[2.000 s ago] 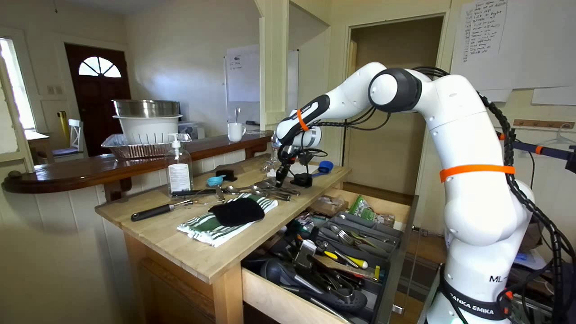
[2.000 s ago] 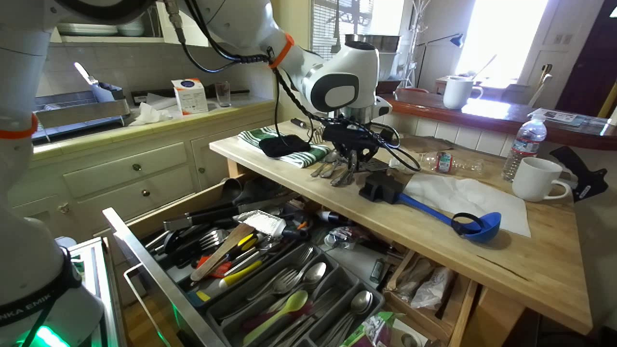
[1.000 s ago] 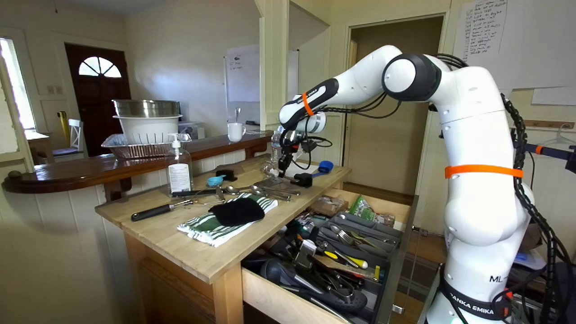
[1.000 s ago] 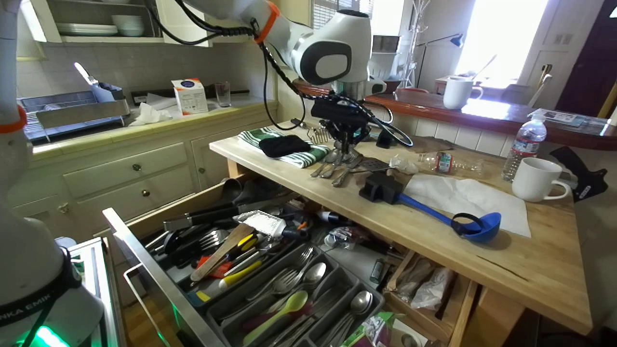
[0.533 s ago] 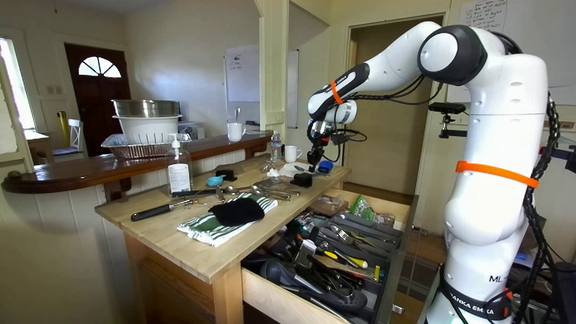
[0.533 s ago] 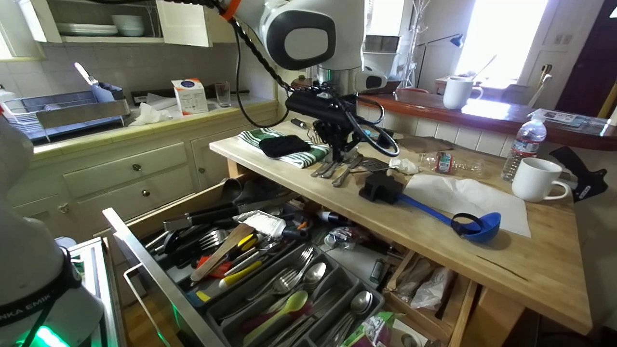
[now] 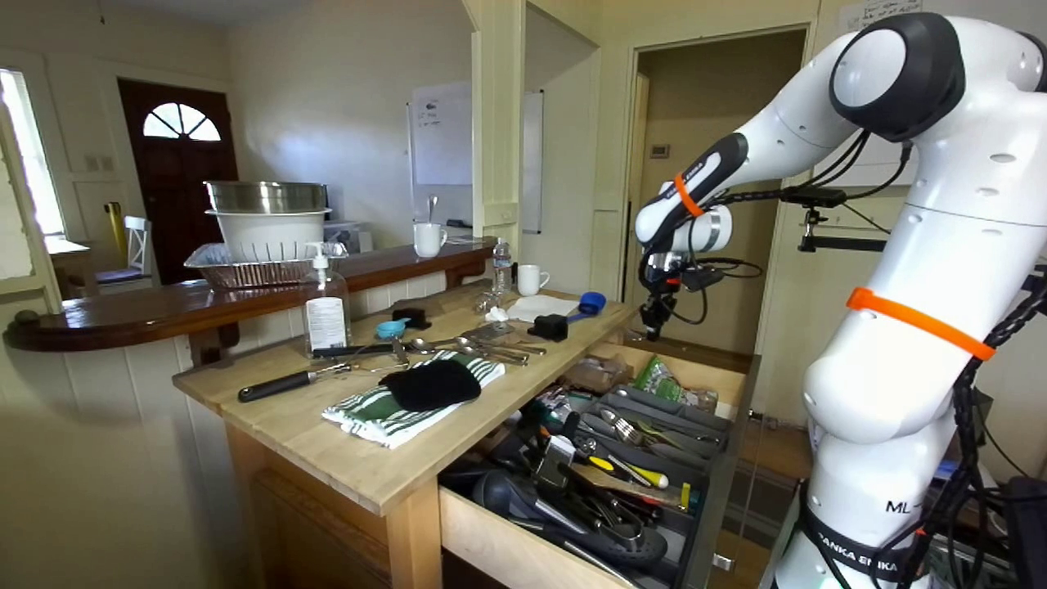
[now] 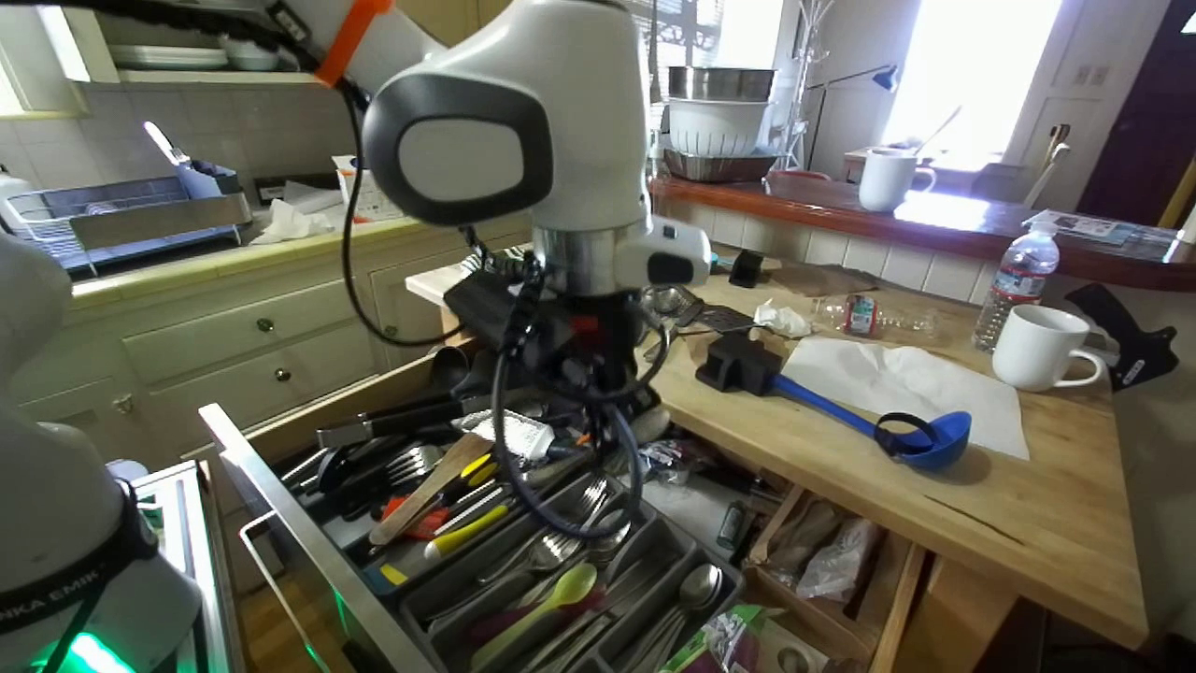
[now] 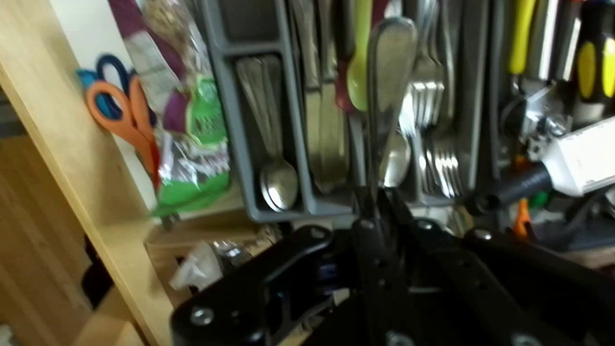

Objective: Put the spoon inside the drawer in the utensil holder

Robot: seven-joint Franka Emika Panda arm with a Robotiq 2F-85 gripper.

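Gripper (image 9: 377, 194) lower part of wrist view, just right of center, jaws almost together, clamped on spoon (image 9: 391, 62). Spoon: metal, slightly blurred, broad rounded end toward top of frame, tapering down into the grip; looks like the handle end, bowl can't be made out. It's over gray tray (image 9: 252, 48), lined up between knives (image 9: 331, 134) and forks (image 9: 428, 72); can't tell if it touches anything beneath. Drawer (image 9: 108, 185) pulled out, pale wood side at left of frame. Jaws unclear in both exterior views.
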